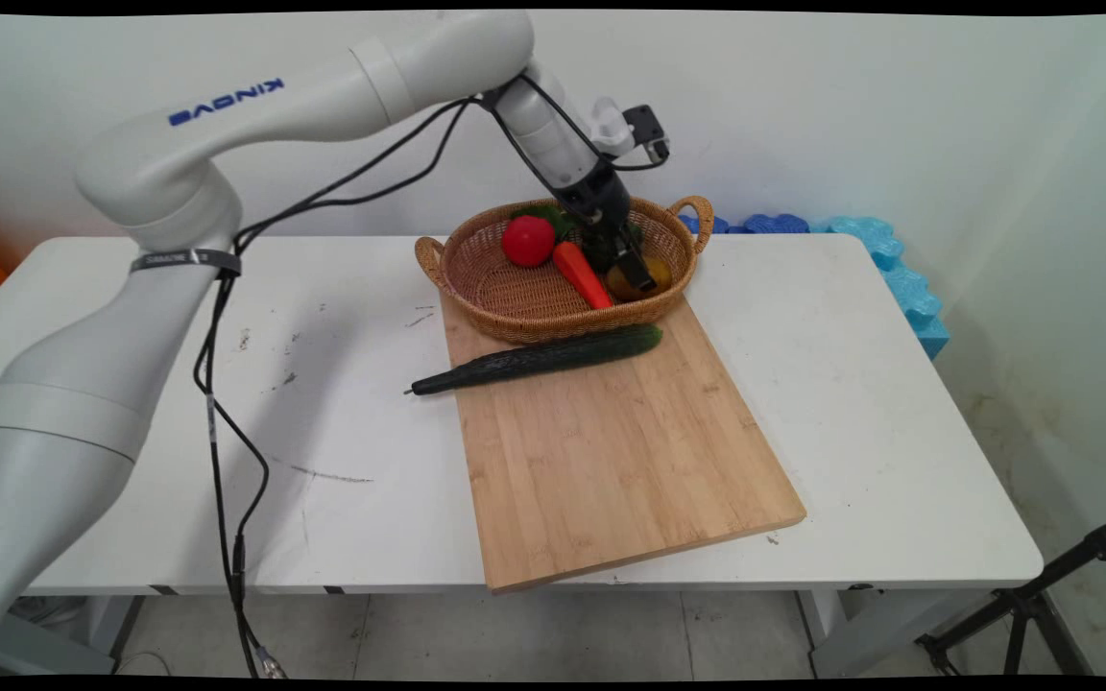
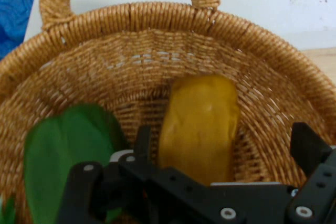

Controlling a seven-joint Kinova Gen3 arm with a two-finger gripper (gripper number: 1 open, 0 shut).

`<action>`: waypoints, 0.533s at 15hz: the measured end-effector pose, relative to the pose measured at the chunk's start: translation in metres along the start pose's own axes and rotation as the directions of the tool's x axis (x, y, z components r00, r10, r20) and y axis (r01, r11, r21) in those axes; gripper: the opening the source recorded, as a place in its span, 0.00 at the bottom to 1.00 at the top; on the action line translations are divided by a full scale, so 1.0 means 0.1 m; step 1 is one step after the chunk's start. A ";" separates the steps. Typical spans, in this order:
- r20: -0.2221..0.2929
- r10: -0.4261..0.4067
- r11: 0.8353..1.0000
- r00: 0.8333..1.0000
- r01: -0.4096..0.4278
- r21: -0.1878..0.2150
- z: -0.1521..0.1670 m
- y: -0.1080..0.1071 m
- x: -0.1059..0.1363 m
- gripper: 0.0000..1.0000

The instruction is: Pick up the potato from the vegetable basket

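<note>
A: Item one, the pincer?
B: Spread, straddling the yellow fruit, reaching into the wicker basket at the worktop's twelve o'clock.
A: Neighbours?
B: Carrot lying at its nine; cucumber resting on the board.

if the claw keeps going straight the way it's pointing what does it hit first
Most likely the yellow-brown vegetable in the wicker basket: it lies between the open claw's fingers. A green pepper sits just beside. How much gap remains is unclear.
</note>
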 end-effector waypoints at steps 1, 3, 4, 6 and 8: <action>0.002 0.011 1.000 1.000 -0.011 -0.002 0.05 -0.01 0.02 1.00; 0.006 0.030 1.000 1.000 -0.030 -0.006 0.14 -0.04 0.06 1.00; 0.008 0.038 0.999 0.999 -0.038 -0.008 0.18 -0.04 0.07 1.00; 0.012 0.053 0.999 0.999 -0.053 -0.014 0.24 -0.05 0.09 0.00; 0.017 0.066 0.998 0.998 -0.066 -0.017 0.28 -0.05 0.09 0.00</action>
